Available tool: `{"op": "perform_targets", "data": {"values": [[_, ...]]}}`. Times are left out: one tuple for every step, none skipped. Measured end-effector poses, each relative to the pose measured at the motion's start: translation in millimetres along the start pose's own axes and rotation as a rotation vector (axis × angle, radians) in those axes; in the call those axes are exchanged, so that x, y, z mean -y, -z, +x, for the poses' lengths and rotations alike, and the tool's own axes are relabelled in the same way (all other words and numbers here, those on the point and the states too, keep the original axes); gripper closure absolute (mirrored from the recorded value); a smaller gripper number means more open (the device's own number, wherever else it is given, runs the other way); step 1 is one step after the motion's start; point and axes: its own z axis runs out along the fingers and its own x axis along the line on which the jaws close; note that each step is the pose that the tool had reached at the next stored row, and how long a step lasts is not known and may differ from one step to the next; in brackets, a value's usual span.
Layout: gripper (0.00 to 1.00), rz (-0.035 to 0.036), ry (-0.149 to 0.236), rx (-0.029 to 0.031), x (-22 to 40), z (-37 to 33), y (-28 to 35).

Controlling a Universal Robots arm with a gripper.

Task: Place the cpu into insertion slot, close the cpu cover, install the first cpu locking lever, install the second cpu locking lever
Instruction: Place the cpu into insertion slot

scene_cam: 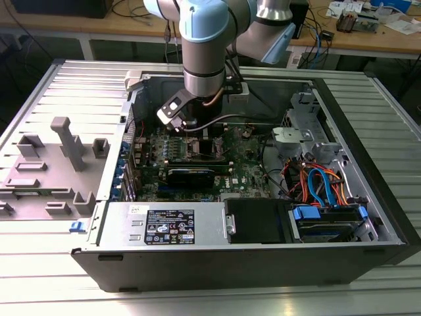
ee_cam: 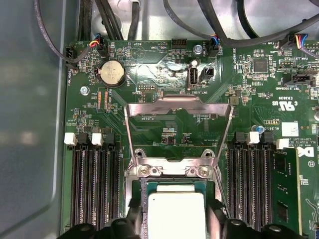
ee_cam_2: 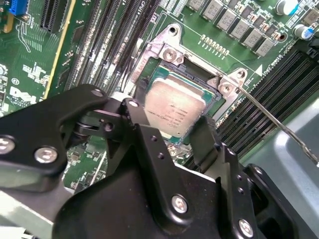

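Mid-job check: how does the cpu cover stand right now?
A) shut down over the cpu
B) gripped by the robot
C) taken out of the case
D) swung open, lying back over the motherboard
D: in the first wrist view the cpu cover lies flipped back, green motherboard showing through its window, and the metal top of the cpu is bare.
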Motion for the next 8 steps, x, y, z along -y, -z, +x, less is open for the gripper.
{"op": "perform_targets", "data": {"values": [[0.41, 0.0000, 0.000, -0.0001, 0.0, 0.0, 0.4], [0.41, 0.0000, 0.000, -0.0001, 0.0, 0.0, 0.8], [0.41, 0.0000, 0.000, -0.0001, -0.1, 0.0, 1.0], [0.41, -0.0001, 0.000, -0.0002, -0.1, 0.0, 1.3], [0.41, -0.0001, 0.000, -0.0002, -0.1, 0.0, 1.3], [0.41, 0.0000, 0.000, -0.0001, -0.1, 0.0, 1.4], [0.41, 0.0001, 0.000, 0.0000, 0.0, 0.0, 1.3], [0.41, 0.0000, 0.000, -0.0001, -0.1, 0.0, 1.2]]}}
